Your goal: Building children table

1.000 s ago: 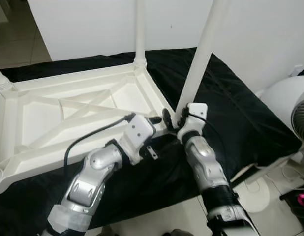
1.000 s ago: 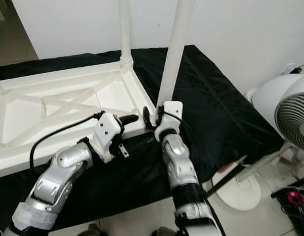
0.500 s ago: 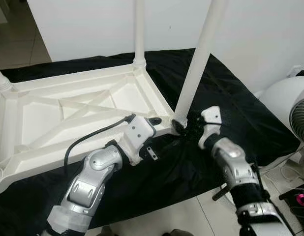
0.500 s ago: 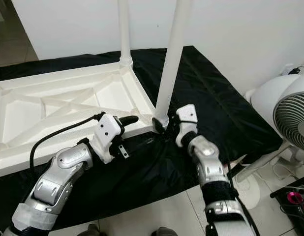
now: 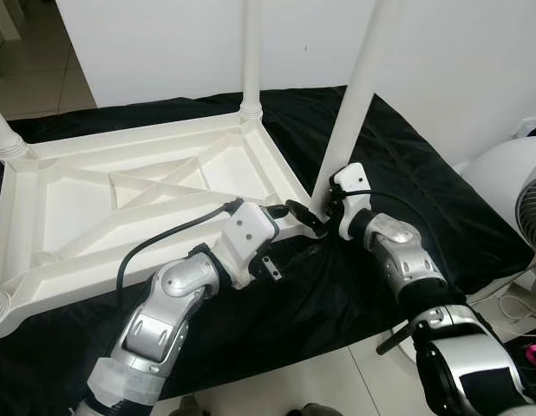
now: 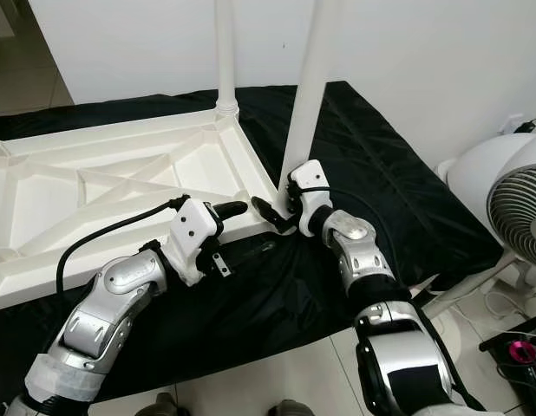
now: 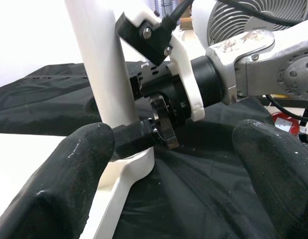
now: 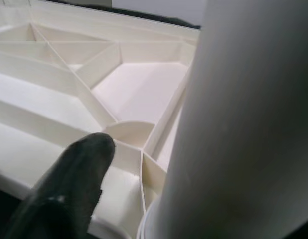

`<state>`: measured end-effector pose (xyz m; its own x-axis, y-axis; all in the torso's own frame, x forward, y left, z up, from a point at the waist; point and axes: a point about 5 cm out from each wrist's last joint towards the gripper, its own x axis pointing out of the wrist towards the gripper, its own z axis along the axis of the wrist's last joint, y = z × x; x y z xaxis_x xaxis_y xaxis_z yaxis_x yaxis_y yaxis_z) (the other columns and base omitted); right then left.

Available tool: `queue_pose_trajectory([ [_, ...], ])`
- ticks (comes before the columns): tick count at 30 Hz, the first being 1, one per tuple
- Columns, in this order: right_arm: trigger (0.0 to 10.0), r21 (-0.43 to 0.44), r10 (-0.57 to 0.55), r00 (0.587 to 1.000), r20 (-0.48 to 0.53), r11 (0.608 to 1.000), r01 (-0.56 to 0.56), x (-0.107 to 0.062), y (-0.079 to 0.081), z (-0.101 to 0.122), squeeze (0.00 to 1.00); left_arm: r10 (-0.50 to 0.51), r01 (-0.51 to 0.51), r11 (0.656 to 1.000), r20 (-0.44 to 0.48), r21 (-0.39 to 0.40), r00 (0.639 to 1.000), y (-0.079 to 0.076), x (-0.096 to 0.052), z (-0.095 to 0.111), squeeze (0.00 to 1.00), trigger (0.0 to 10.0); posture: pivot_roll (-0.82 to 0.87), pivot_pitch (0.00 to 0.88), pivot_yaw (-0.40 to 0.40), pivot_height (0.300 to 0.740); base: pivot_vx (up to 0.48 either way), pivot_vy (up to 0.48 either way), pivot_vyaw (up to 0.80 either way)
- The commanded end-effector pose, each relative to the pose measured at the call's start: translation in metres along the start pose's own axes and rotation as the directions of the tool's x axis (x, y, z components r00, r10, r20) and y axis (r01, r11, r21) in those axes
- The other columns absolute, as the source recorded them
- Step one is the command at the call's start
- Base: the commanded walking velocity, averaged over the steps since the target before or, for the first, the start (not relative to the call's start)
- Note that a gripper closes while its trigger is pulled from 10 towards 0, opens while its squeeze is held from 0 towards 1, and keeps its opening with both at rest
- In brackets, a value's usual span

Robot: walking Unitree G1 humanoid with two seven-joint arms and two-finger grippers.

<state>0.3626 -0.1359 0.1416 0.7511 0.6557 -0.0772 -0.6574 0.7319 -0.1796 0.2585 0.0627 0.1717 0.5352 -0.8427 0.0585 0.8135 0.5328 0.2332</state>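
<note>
At centre frame, upturned white plastic children's table [image 5: 120,195] on black cloth [image 5: 424,208], near-corner leg being fitted.
My right gripper [image 6: 281,212] brackets the tall white cylindrical leg [image 5: 359,95] at its base, fingers parted around it; my left gripper [image 5: 281,211] hovers open beside the corner. I judge the leg light, stiff, slick: hold it low.

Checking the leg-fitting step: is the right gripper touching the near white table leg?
Not visibly touching. In the right wrist view, the right gripper has a black finger standing clear of the near leg just above its base, a gap visible.
</note>
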Motion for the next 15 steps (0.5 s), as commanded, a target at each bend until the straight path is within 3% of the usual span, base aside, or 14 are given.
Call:
queue_pose_trajectory([
  [1,0.1,-0.01,0.036,0.999,-0.041,0.999,-0.036,0.004,0.005,-0.007,0.0,0.045,-0.045,0.999,-0.009,0.017,0.999,0.001,-0.001,-0.001,0.0,10.0,-0.02,0.0,-0.022,0.74,0.0,0.0,0.0],
  [13,0.0,0.049,0.018,0.998,-0.053,0.999,-0.016,-0.004,0.001,-0.019,0.0,0.051,-0.051,0.999,-0.01,0.018,0.999,0.002,-0.002,-0.001,0.0,10.0,-0.02,0.0,-0.016,0.74,0.0,0.0,0.0],
  [14,10.0,0.08,-0.01,0.999,-0.038,0.997,0.013,-0.005,-0.002,-0.018,0.0,0.049,-0.049,0.999,-0.009,0.018,0.999,0.002,-0.002,-0.001,0.0,10.0,-0.03,0.0,-0.014,0.74,0.0,0.0,0.0],
  [15,10.0,0.08,-0.01,0.999,-0.038,0.997,0.013,-0.005,-0.002,-0.018,0.0,0.049,-0.049,0.999,-0.009,0.018,0.999,0.002,-0.002,-0.001,0.0,10.0,-0.03,0.0,-0.014,0.74,0.0,0.0,0.0],
])
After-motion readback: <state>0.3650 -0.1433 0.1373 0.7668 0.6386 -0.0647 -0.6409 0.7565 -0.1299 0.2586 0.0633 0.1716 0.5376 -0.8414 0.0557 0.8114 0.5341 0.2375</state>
